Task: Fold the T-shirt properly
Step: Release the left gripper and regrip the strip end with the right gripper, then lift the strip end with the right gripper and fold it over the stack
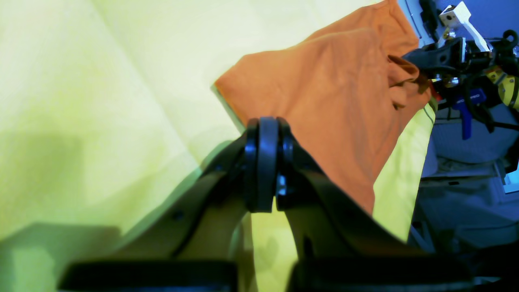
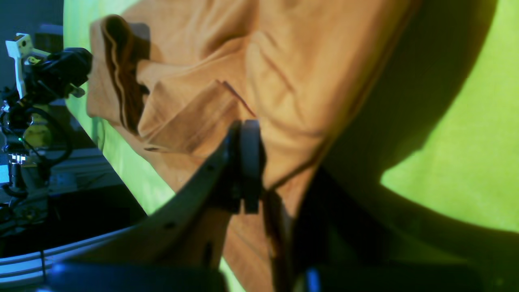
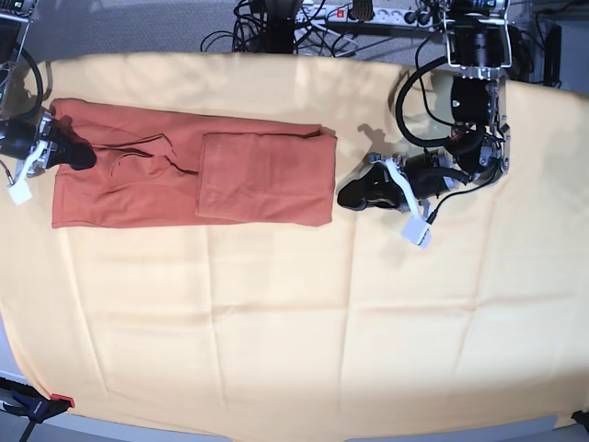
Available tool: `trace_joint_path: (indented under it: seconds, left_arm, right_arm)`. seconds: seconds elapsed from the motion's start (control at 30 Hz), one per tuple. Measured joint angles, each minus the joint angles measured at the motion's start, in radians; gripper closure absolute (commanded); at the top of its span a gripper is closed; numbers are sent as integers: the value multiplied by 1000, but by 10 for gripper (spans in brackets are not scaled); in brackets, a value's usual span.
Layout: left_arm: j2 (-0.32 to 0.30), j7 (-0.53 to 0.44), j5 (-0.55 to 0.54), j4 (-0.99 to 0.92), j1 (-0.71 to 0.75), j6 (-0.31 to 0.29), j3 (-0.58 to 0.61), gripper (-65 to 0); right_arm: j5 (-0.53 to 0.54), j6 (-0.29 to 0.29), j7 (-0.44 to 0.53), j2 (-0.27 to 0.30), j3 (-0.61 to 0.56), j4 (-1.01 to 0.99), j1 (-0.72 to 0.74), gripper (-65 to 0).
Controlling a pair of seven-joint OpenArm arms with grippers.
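The rust-orange T-shirt (image 3: 184, 170) lies flat on the pale yellow cloth (image 3: 276, 322) as a long strip, with its right part doubled over. My right gripper (image 3: 78, 157) is at the shirt's left end, shut on a bunched edge of the fabric (image 2: 284, 81); cloth runs between its jaws (image 2: 259, 134). My left gripper (image 3: 348, 195) is shut and empty, just off the shirt's right edge. In the left wrist view its closed tips (image 1: 265, 121) sit at the shirt's near border (image 1: 324, 93).
The yellow cloth (image 1: 81, 101) covers the whole table. Cables and a power strip (image 3: 368, 14) lie along the back edge. A clamp (image 3: 37, 405) grips the front left corner. The left arm's base (image 3: 474, 55) stands at back right.
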Motion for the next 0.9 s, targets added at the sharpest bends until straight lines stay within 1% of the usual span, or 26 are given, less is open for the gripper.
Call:
trace_joint_path:
  seconds: [0.2,0.3,0.4,0.5,0.67,0.8,0.9]
  left_arm:
    - [0,0,0,0,0,0,0,0]
    - [-1,0,-1,0,0,0,0,0]
    - [-23,0,-29,0,0,0,1,0]
    - [-47,0,-43,0,-2,0,1,0]
    - [-52,0,-45,0,-2,0,1,0]
    - [-56,0,-42,0,-2,0,1,0]
    - [-56,0,-37,0,-2,0,1,0]
  right_arm:
    - [-16,-19,-20,3,-3,-5,47,0]
    - [-24,-19,-33,19,-7,-8,81,0]
    - [-43,-20,-38,58,-10,-11,106,0]
    - [-50,-21,-42,113,-10,-13,143,0]
    - [-49,-21,-39,178,-10,-6,178,0]
    - [-51,-21,-41,182,-10,43,163,0]
    - [-51,-21,-38,163,-10,94,131,0]
